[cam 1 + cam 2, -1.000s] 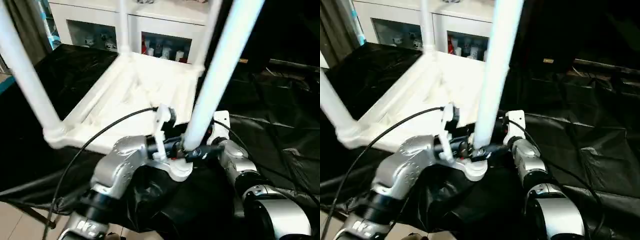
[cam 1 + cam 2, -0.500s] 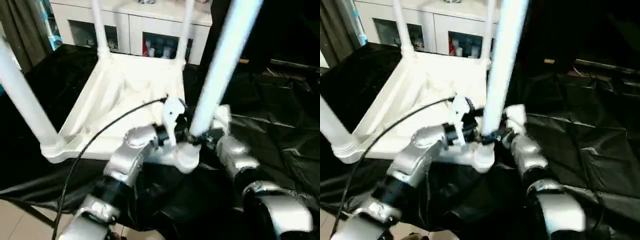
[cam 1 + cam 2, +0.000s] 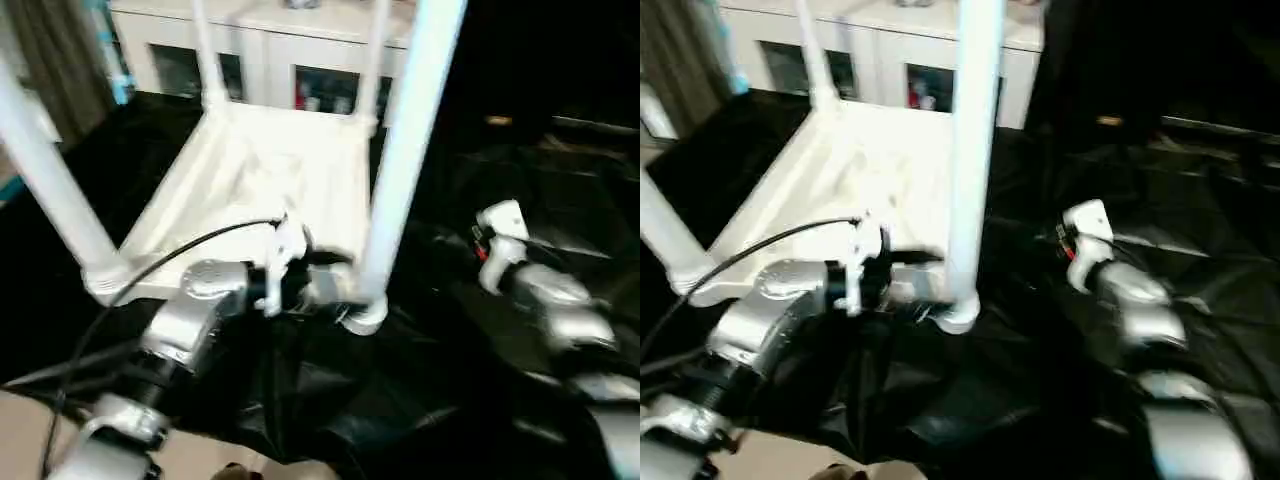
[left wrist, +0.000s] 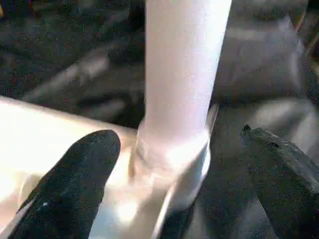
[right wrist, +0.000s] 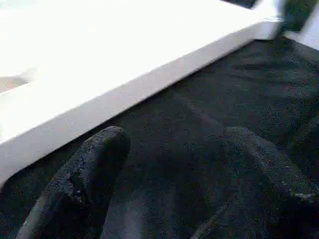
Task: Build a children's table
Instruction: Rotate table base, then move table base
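Leg (image 3: 405, 150) standing straight up in corner socket (image 3: 362, 312). Left fingers (image 4: 75, 179) gaping wide beside its base, holding nothing. Right fingers (image 5: 84, 174) part open, empty, farther off.

Head stereo pair down over the upturned table (image 3: 260, 185); left wrist close on a leg (image 4: 182, 74), right wrist close along its edge.

Hidden, cut off, or blurred

Three legs run off the top edge, the near left one off the left edge; the near right leg (image 3: 400, 160) hides part of the tabletop (image 3: 250, 190) behind it. My left gripper (image 4: 174, 199) is blurred in the head views. My right finger bases are cut by the bottom edge. Items on the cabinet (image 3: 320, 60) shelves are too blurred to identify.
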{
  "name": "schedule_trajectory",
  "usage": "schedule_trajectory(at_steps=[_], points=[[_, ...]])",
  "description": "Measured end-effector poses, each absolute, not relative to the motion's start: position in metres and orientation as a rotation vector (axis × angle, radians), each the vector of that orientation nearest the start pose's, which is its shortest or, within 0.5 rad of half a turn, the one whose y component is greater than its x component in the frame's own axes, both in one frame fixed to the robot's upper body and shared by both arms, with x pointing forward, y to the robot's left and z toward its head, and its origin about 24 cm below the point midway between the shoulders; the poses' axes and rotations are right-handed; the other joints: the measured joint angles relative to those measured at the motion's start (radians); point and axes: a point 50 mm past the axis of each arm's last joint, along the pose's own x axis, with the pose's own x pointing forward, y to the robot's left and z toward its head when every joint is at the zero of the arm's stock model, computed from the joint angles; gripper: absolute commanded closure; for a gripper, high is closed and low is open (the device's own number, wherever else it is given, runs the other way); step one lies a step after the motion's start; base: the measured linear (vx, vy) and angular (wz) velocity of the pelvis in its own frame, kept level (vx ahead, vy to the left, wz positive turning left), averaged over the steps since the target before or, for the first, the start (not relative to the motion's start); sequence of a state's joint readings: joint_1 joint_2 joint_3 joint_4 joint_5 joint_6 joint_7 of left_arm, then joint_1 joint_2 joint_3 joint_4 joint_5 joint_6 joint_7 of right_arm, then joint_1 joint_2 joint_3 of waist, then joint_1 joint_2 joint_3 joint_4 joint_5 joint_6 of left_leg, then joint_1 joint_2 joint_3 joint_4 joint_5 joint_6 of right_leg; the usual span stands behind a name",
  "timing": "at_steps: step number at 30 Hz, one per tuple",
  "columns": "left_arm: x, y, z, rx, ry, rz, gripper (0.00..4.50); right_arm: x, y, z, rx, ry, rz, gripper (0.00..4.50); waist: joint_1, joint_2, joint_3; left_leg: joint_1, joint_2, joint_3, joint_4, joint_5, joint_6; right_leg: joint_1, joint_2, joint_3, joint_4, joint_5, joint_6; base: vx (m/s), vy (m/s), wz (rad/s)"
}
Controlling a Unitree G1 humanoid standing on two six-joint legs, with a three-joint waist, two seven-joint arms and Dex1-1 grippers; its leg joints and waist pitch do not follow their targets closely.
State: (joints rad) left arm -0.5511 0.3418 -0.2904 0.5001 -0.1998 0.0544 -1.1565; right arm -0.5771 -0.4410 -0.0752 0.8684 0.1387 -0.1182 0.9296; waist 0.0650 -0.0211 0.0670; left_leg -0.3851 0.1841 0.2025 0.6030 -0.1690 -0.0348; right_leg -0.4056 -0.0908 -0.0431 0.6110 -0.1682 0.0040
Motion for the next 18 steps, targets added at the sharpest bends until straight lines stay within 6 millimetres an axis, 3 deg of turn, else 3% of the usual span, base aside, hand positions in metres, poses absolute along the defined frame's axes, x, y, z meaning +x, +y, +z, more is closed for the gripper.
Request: schedule_trajectory(at_steps=[1, 3, 7, 8, 17, 18], points=[[0.312, 0.115, 0.066, 0.24, 0.233, -1.368, 0.43, 0.33, -0.232, 0.057, -0.152, 0.22, 0.741, 1.02, 0.002, 0.0, 0.0, 0.0, 0.0, 0.0, 0.0, 0.0, 0.0, 0.0, 0.0, 0.0, 0.0, 0.0, 0.0, 0.0, 0.0, 0.0], [0.319, 0.116, 0.069, 0.344, 0.246, -1.385, 0.87, 0.322, -0.235, 0.062, -0.177, 0.237, 0.815, 1.02, 0.014, 0.002, 0.0, 0.0, 0.0, 0.0, 0.0, 0.0, 0.0, 0.0, 0.0, 0.0, 0.0, 0.0, 0.0, 0.0, 0.0, 0.0], [0.331, 0.121, 0.074, 0.479, 0.278, -1.391, 0.94, 0.304, -0.236, 0.065, -0.201, 0.305, 0.972, 1.02, 0.028, 0.006, 0.0, 0.001, 0.0, 0.0, 0.0, 0.0, 0.0, 0.001, 0.0, 0.0, 0.0, 0.0, 0.0, 0.0, 0.0, 0.0], [0.333, 0.122, 0.074, 0.488, 0.285, -1.392, 1.23, 0.301, -0.233, 0.064, -0.199, 0.319, 1.006, 1.02, 0.028, 0.007, -0.001, 0.001, 0.0, 0.0, 0.0, 0.0, 0.0, 0.001, 0.0, 0.0, 0.0, 0.0, 0.0, 0.0, 0.0, 0.0], [0.337, 0.118, 0.069, 0.522, 0.341, -1.469, 1.82, 0.283, -0.229, 0.063, -0.192, 0.399, 1.116, 1.02, 0.031, 0.018, -0.001, 0.001, 0.0, 0.0, 0.0, 0.0, 0.0, 0.001, -0.001, -0.001, -0.001, 0.0, 0.0, 0.0, 0.0, 0.0], [0.337, 0.118, 0.067, 0.526, 0.345, -1.473, 2.1, 0.281, -0.229, 0.063, -0.187, 0.406, 1.118, 1.02, 0.034, 0.021, -0.002, 0.001, 0.0, 0.0, 0.0, 0.0, 0.0, 0.001, -0.001, 0.0, -0.001, 0.0, 0.0, 0.0, 0.0, 0.0]])
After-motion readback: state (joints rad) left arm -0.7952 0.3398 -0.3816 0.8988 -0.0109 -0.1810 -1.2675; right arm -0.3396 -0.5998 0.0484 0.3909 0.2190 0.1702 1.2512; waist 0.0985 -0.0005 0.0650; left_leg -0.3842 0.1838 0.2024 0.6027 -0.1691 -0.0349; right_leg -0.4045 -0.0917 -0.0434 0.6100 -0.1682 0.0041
